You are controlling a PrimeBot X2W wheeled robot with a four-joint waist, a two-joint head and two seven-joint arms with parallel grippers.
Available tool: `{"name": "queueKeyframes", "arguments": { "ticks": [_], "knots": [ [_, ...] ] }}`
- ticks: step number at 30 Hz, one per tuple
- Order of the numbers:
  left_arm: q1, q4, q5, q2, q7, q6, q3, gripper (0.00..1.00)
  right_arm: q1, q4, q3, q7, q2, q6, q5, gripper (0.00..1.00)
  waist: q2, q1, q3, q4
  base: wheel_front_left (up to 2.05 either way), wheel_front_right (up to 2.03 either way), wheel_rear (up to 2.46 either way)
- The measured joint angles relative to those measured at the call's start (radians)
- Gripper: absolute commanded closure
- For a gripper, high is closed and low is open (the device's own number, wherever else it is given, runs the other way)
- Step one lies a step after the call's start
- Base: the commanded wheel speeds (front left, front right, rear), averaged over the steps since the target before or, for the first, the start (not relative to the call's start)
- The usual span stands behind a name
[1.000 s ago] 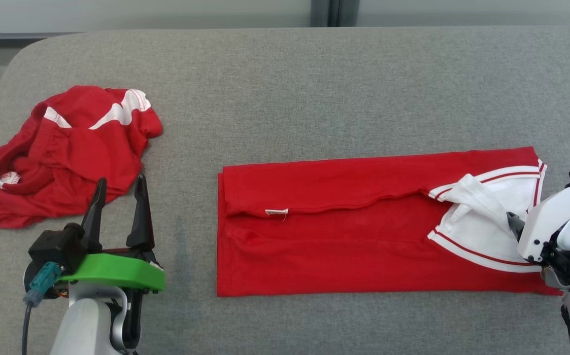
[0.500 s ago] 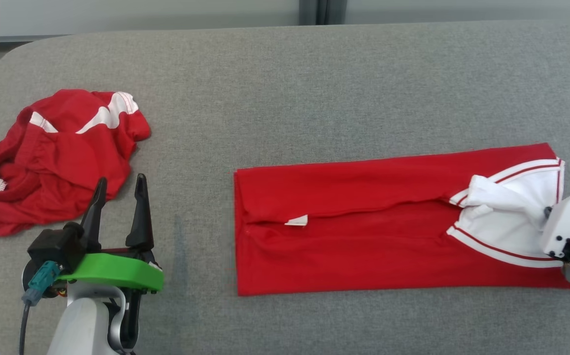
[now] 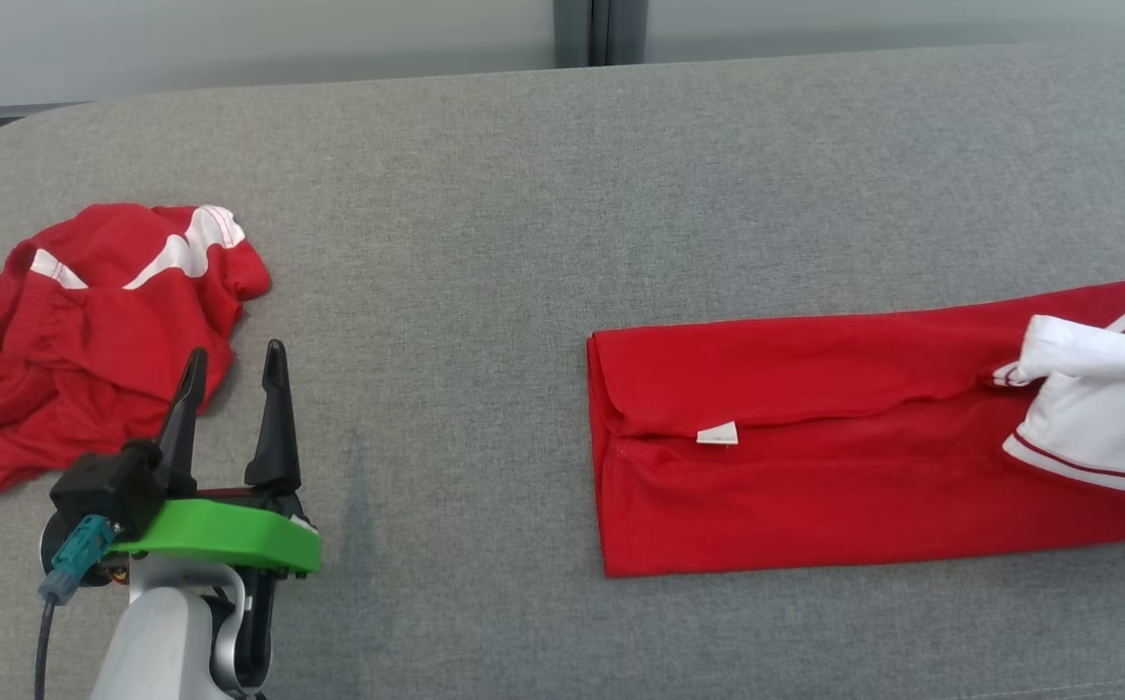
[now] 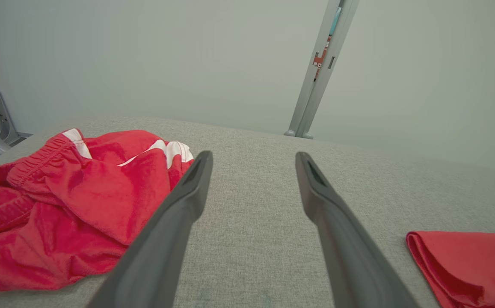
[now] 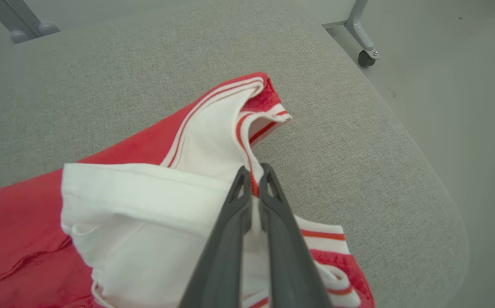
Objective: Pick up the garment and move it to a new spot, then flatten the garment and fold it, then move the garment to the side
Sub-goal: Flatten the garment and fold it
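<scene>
Two red pieces lay on the desk (image 3: pixel 562 194). Biggest, the folded garment (image 3: pixel 795 486) stretched along my right half, still a long strip, with more folding left. It sat further right of the crumpled heap (image 3: pixel 86 340) than a second earlier; the head camera had shifted too. My left fingers (image 3: pixel 235 352) stood wide apart, empty. My right fingers (image 5: pixel 254 171), newly closed, pinched it at its white end.

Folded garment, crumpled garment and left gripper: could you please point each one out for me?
folded garment (image 3: pixel 815 496): head view, on its flat red lower layer.
crumpled garment (image 3: pixel 105 360): head view, middle of the red heap.
left gripper (image 3: pixel 234 352): head view, midway between its open fingertips.
</scene>
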Motion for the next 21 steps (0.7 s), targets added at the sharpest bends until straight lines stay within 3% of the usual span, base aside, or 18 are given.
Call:
{"name": "queueKeyframes", "arguments": {
  "ticks": [6, 12, 21],
  "knots": [
    [0.009, 0.004, 0.0, -0.001, 0.0, 0.0, -0.002, 0.0, 0.04, -0.142, 0.134, 0.033, 0.045, -0.001, 0.025, 1.0, 0.0, 0.0, -0.018, -0.007, 0.0, 0.0, 0.0],
    [0.017, 0.021, 0.0, 0.001, 0.0, 0.0, -0.023, 0.0, 0.078, -0.236, 0.368, 0.102, 0.082, -0.001, 0.054, 1.0, 0.0, 0.0, -0.044, -0.006, 0.0, 0.0, 0.0],
    [0.02, 0.027, -0.003, 0.002, 0.0, 0.0, -0.035, 0.0, 0.043, -0.202, 0.676, 0.148, 0.086, -0.001, 0.114, 1.0, 0.0, 0.0, -0.06, 0.018, 0.0, 0.0, 0.0]
  ]
}}
